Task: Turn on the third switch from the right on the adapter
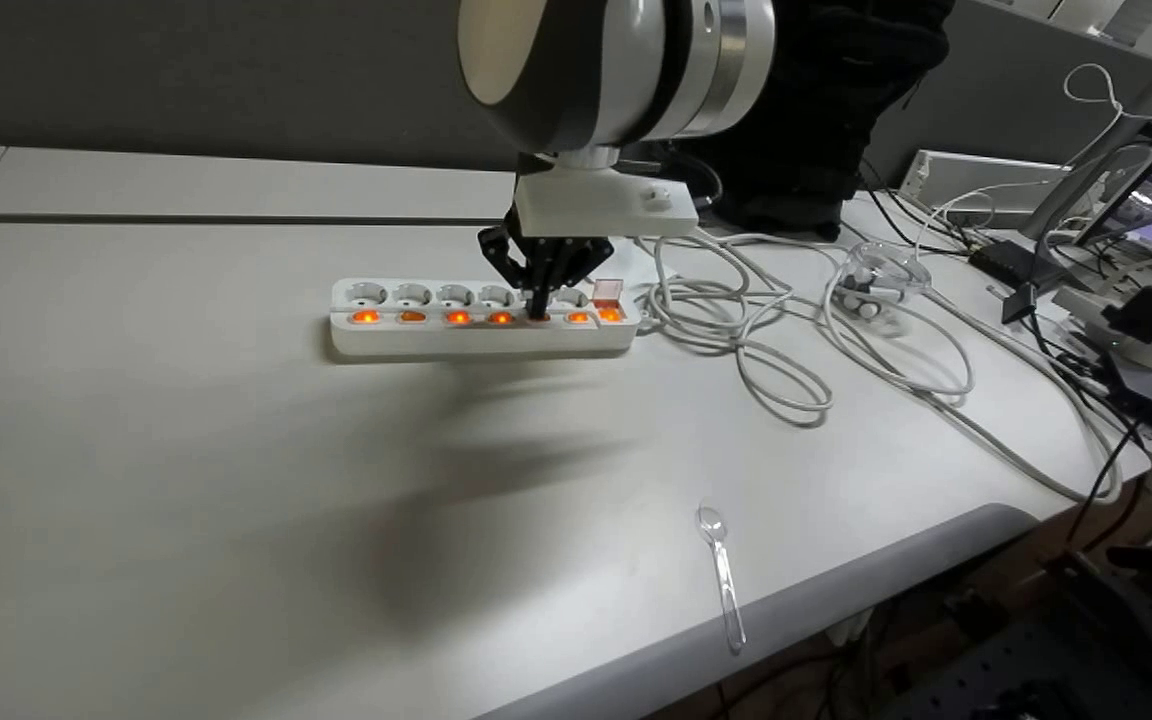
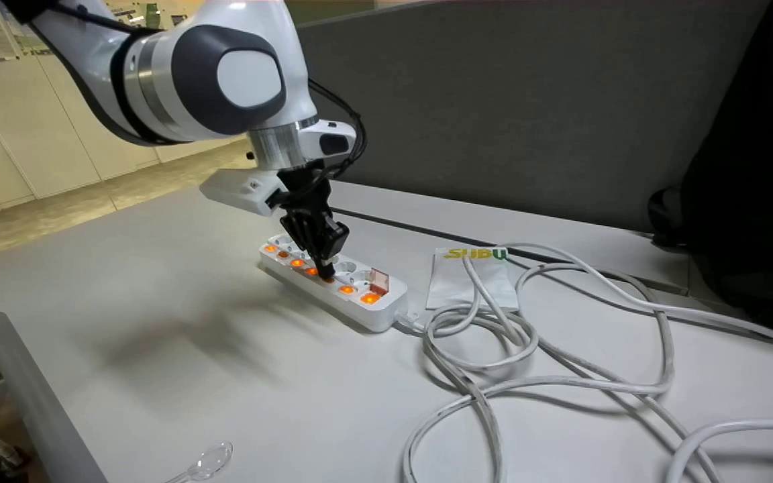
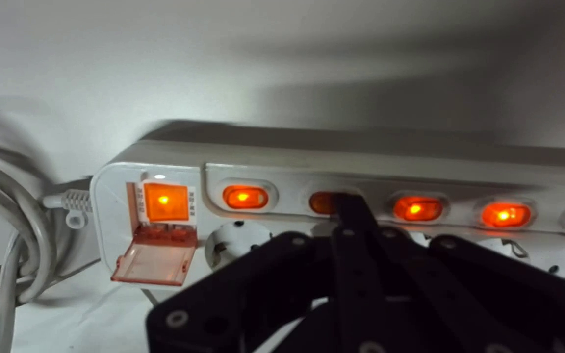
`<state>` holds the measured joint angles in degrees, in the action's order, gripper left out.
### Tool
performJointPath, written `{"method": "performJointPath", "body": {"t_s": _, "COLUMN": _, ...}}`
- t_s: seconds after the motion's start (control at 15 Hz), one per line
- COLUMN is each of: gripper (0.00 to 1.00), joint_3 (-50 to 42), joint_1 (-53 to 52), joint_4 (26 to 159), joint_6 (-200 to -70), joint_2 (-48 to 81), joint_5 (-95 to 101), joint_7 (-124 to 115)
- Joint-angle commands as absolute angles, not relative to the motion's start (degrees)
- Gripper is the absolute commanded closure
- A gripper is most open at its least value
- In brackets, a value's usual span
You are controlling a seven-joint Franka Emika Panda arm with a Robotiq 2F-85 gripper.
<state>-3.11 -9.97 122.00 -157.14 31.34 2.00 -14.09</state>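
The adapter is a long white power strip point(image 1: 481, 343) with round sockets and a row of orange switches; it also shows in an exterior view point(image 2: 339, 303) and the wrist view point(image 3: 272, 158). My gripper point(image 1: 537, 310) is shut and empty, pointing down. In the wrist view, its fingertips point(image 3: 350, 202) cover one half of the third switch point(image 3: 320, 202) from the cable end. The visible half of that switch looks dark; whether the tips press it is unclear. The square end switch point(image 3: 166, 202) and the switch beside it point(image 3: 244, 197) glow, as do most others.
Looped grey cables point(image 1: 711, 300) lie beside the adapter's cable end. A white packet point(image 2: 443, 285) lies under them. A clear spoon point(image 1: 721, 570) is near the table's front edge. A black bag point(image 1: 796, 120) and a grey partition point(image 1: 186, 80) stand behind.
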Motion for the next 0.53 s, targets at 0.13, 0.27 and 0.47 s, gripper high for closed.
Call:
{"method": "performJointPath", "body": {"t_s": 0.13, "gripper": 1.00, "joint_3": -10.9, "joint_1": -17.8, "joint_4": 123.8, "joint_6": -169.3, "joint_2": 37.9, "joint_5": 3.6, "joint_7": -24.9}}
{"method": "performJointPath", "body": {"t_s": 0.27, "gripper": 1.00, "joint_3": -9.6, "joint_1": -17.4, "joint_4": 124.6, "joint_6": -168.1, "joint_2": 37.6, "joint_5": 1.1, "joint_7": -24.5}}
{"method": "performJointPath", "body": {"t_s": 0.47, "gripper": 1.00, "joint_3": -0.1, "joint_1": -9.2, "joint_4": 124.8, "joint_6": -164.1, "joint_2": 35.1, "joint_5": -5.4, "joint_7": -17.1}}
